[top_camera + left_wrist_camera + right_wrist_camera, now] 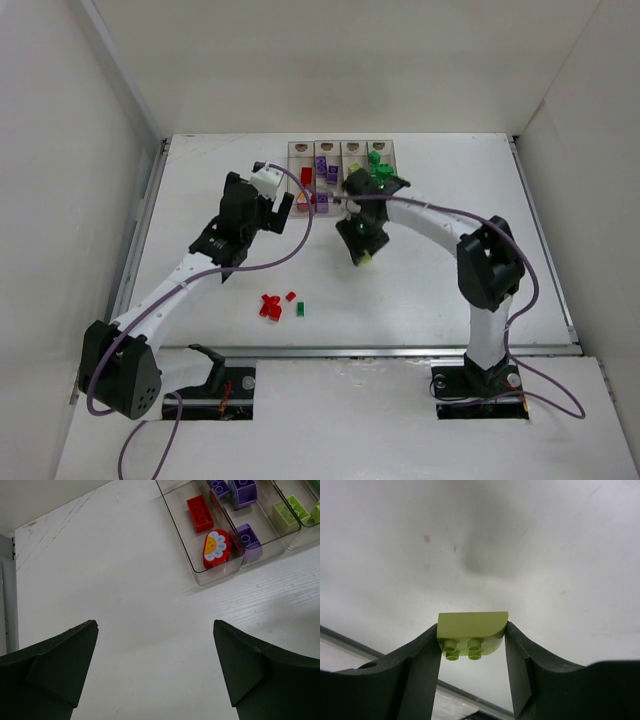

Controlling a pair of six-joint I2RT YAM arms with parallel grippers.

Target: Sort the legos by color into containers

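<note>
The four joined clear containers stand at the back centre and hold red, purple, yellow-green and green legos. My right gripper hangs above the table just in front of them, shut on a yellow-green lego with a rounded corner, studs facing the camera. My left gripper is open and empty, left of the containers' near end. In the left wrist view its fingers spread wide over bare table, with the clear containers, a red brick and a red flower-printed piece ahead.
Loose legos lie on the table near the front: a red cluster, a small red one and a green one. White walls enclose the table on three sides. A metal rail runs along the front edge.
</note>
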